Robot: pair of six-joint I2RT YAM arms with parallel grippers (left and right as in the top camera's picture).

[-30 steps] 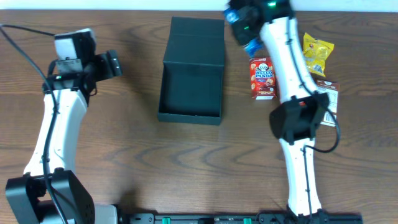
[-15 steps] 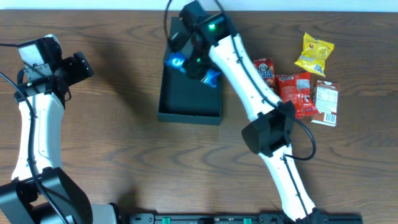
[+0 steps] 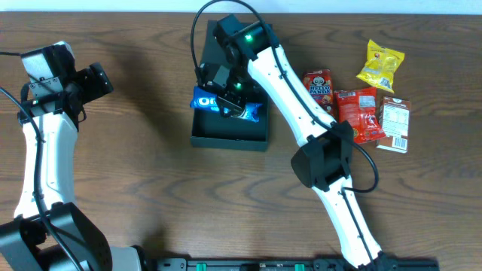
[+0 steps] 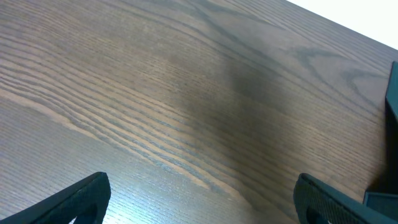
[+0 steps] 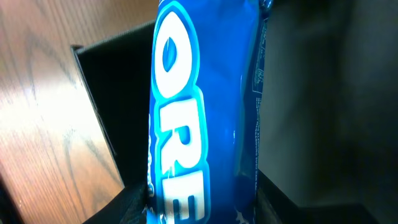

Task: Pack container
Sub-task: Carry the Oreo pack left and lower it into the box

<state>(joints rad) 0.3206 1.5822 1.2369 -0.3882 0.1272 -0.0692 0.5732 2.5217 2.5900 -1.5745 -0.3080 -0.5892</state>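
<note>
The matte black container (image 3: 229,135) stands open at the table's middle back, its flap lid lying behind it. My right gripper (image 3: 230,102) is over the container's inside, shut on a blue Oreo packet (image 3: 252,111) that lies crosswise over the box. In the right wrist view the Oreo packet (image 5: 202,106) fills the space between my fingers, with the container's wall (image 5: 99,112) beneath. My left gripper (image 3: 98,79) is open and empty at the far left; in its wrist view (image 4: 199,205) only bare wood lies between the fingers, with the container's edge (image 4: 392,93) at the right.
Right of the container lie a red Hello Panda box (image 3: 318,86), a red snack packet (image 3: 360,113), a yellow packet (image 3: 381,65) and a brown-and-white packet (image 3: 395,125). The right arm (image 3: 294,98) stretches past them on their left. The table's back edge is just behind the container.
My right gripper carried the Oreo packet from beside the snacks leftward to over the container and lowered it. My left arm drew back to the left, then stayed still.
</note>
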